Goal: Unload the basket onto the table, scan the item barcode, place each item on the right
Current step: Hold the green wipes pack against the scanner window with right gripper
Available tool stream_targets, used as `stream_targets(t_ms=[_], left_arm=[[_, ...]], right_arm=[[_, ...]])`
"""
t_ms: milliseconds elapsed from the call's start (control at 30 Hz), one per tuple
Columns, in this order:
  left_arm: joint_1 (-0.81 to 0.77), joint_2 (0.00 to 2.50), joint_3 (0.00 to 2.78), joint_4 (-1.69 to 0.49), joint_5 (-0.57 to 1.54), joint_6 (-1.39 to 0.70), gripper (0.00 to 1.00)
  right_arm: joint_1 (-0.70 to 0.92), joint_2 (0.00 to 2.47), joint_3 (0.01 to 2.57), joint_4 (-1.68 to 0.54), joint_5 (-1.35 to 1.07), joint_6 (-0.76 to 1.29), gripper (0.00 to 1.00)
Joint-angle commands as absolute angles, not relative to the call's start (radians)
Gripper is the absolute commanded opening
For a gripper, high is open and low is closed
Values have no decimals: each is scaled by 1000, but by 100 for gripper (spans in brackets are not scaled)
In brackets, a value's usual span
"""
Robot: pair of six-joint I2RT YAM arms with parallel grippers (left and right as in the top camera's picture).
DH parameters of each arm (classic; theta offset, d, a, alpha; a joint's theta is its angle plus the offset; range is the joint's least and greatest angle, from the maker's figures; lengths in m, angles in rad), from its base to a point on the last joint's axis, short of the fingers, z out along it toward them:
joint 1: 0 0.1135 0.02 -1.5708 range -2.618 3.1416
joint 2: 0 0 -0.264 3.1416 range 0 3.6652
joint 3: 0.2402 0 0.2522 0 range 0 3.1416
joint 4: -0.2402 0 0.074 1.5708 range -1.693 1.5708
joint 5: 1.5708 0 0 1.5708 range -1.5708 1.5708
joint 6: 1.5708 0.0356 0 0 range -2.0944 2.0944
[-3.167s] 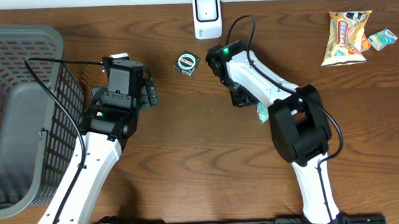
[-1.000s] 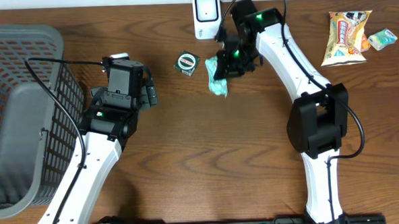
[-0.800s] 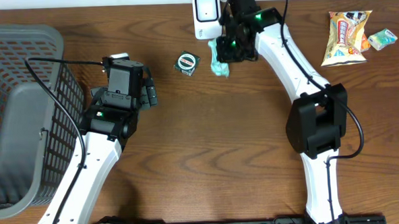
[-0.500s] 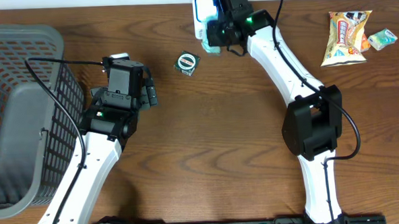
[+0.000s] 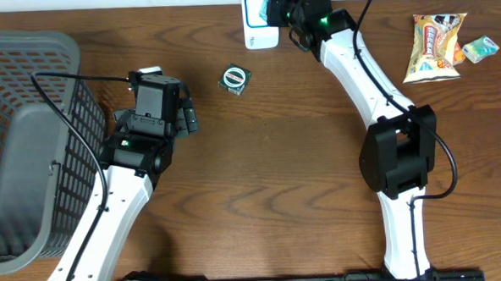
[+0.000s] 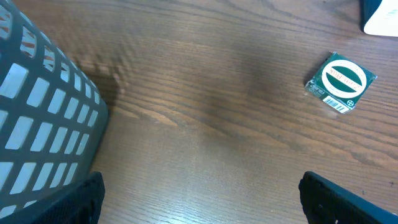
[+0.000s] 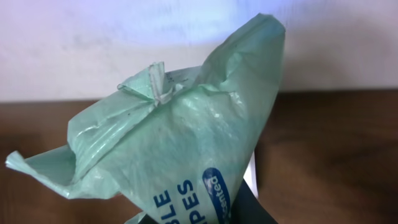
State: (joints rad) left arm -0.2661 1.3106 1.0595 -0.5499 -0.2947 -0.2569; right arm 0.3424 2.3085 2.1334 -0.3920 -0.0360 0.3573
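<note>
My right gripper (image 5: 284,8) is shut on the item, a pale green wipes packet (image 5: 271,1), and holds it up at the table's far edge, over the top of the white barcode scanner (image 5: 258,32). In the right wrist view the crinkled packet (image 7: 186,143) fills the frame with blue print near the bottom, and only a dark finger (image 7: 249,210) shows beneath it. My left gripper (image 5: 186,108) hangs open over bare wood next to the basket, with nothing between its fingers (image 6: 333,200).
A small green box (image 5: 233,78) (image 6: 341,81) with a round logo lies left of the scanner. A grey mesh basket (image 5: 30,125) (image 6: 37,118) fills the left side. A yellow snack bag (image 5: 433,46) and a small pale packet (image 5: 481,49) lie at the far right.
My right arm has lifted the green packet off the table's middle and carried it back and up over the scanner. The left arm has not moved.
</note>
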Motion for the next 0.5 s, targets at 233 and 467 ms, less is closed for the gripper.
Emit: stream_targets(t_ms=[233,467], left_arm=[[-263,1306,1063,-550,-312,-244,98],[-263,1306,1063,-550,-312,-244,98]], right_arm=[[356,2340,2161,-287,8,316,2],[391,2393,2161,-248,108,196,1]])
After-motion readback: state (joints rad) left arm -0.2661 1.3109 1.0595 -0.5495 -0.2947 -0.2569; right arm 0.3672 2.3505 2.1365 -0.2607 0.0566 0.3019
